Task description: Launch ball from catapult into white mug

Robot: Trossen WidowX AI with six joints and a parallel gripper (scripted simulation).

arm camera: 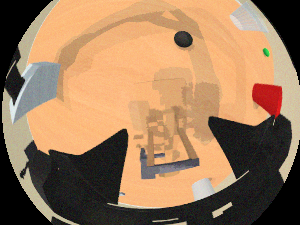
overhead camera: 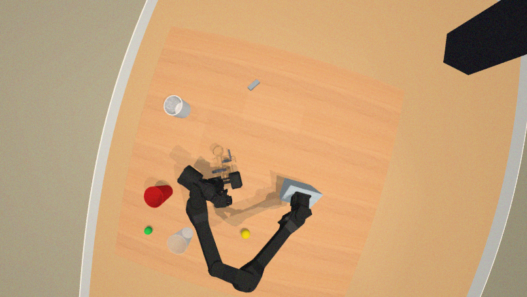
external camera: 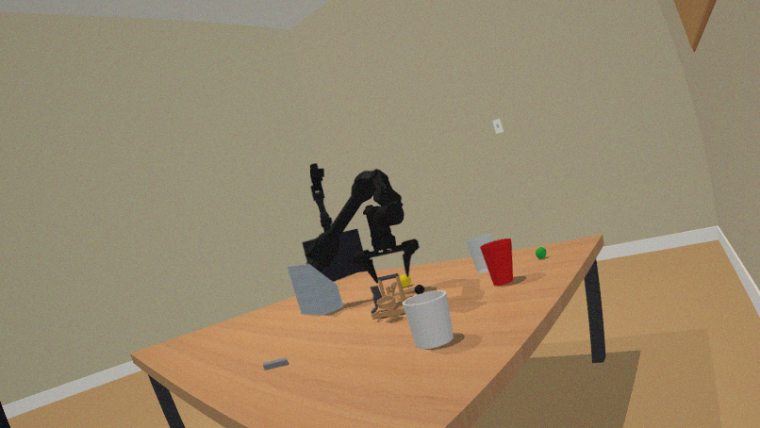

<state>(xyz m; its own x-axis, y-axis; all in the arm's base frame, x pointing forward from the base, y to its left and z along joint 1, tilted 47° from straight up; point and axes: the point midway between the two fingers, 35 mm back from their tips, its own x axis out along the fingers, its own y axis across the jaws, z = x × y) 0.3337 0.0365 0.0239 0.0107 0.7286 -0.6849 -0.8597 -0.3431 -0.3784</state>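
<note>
My claw [overhead camera: 217, 180] [external camera: 392, 279] [arm camera: 168, 124] stands wide apart above the wooden catapult [overhead camera: 219, 171] [external camera: 388, 276] [arm camera: 180, 164], nothing between its fingers; whether a tip touches the frame, I can't tell. From the top view I see the catapult's long axis running roughly up and down, ring end uppermost. The black ball [external camera: 420, 288] [arm camera: 183, 39] lies near it on the table. Farther out I've got the white mug [overhead camera: 184, 108] [external camera: 429, 321] [arm camera: 202, 189], the red cup [overhead camera: 153, 196] [external camera: 497, 263] [arm camera: 267, 98] and the blue-grey block [overhead camera: 304, 186] [external camera: 315, 289] [arm camera: 42, 86].
</note>
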